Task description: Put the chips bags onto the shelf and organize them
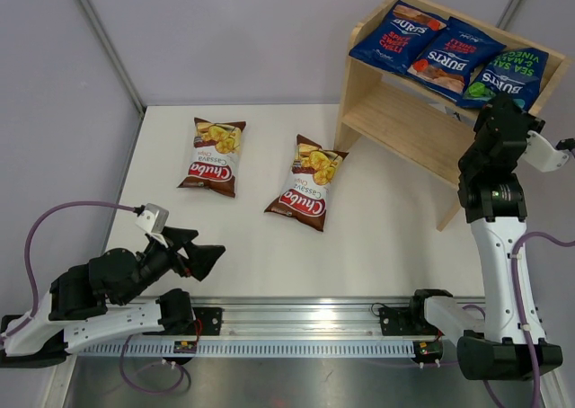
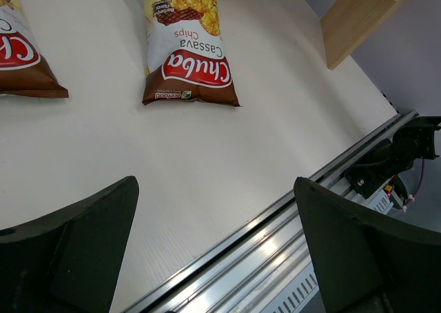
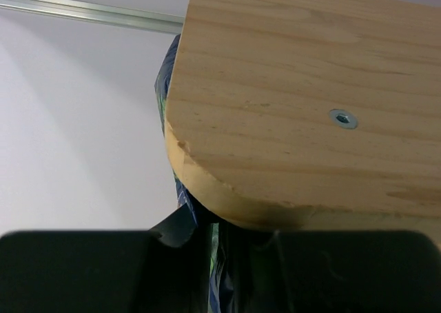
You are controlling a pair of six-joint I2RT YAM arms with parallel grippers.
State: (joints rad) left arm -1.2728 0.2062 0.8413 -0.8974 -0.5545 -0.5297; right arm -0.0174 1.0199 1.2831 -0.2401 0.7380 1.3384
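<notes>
Three Burts bags point(image 1: 452, 57) lie on the top tier of the shelf point(image 1: 395, 120). The left Chuba bag point(image 1: 212, 156) and right Chuba bag point(image 1: 307, 185) lie on the table point(image 1: 386, 237), long axes running near to far. The left gripper point(image 1: 199, 249), fingers spread wide, sits near-left, closest to them, the left one just beyond it. The right gripper point(image 1: 503, 111) is at the shelf's right end; its fingers are nearly closed; whether they are starting to open I cannot tell.

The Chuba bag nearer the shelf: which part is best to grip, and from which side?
Probably the brown bottom seam, the end pointing away from the shelf. The Chuba bag lies flat on the table, so that thin edge looks easiest to pinch, coming low from the near side.
</notes>
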